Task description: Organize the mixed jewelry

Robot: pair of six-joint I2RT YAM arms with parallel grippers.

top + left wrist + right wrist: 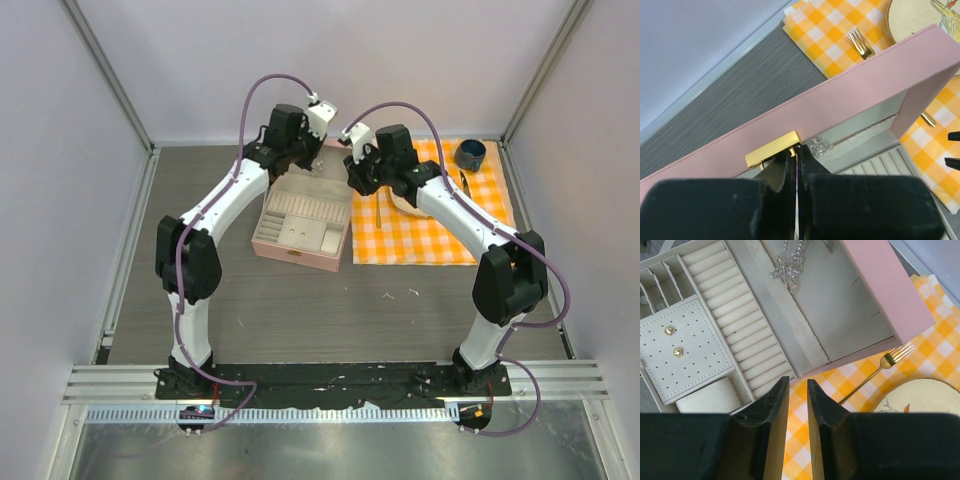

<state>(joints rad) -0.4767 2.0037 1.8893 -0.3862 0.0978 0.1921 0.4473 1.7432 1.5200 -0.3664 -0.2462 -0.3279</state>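
The pink case [300, 225] lies open, its lid [850, 80] standing up. My left gripper [799, 149] is shut, its tips right under the lid's gold clasp [772, 150]. A sparkly pendant [821, 146] hangs inside the lid beside those tips. From the pendant [788, 267] the thin silvery chain [801, 246] rises out of the right wrist view, so I cannot tell if it is pinched. Two tiny studs [670, 330] sit on the perforated pad. My right gripper [798, 382] is open and holds nothing, over the checked cloth by the case's corner.
An orange checked cloth [430, 225] lies right of the case with a pale plate [920, 400], a gold fork [890, 360] and a dark blue cup [470, 153] on it. Ring rolls [735, 325] and small compartments fill the case's tray. Walls enclose the table.
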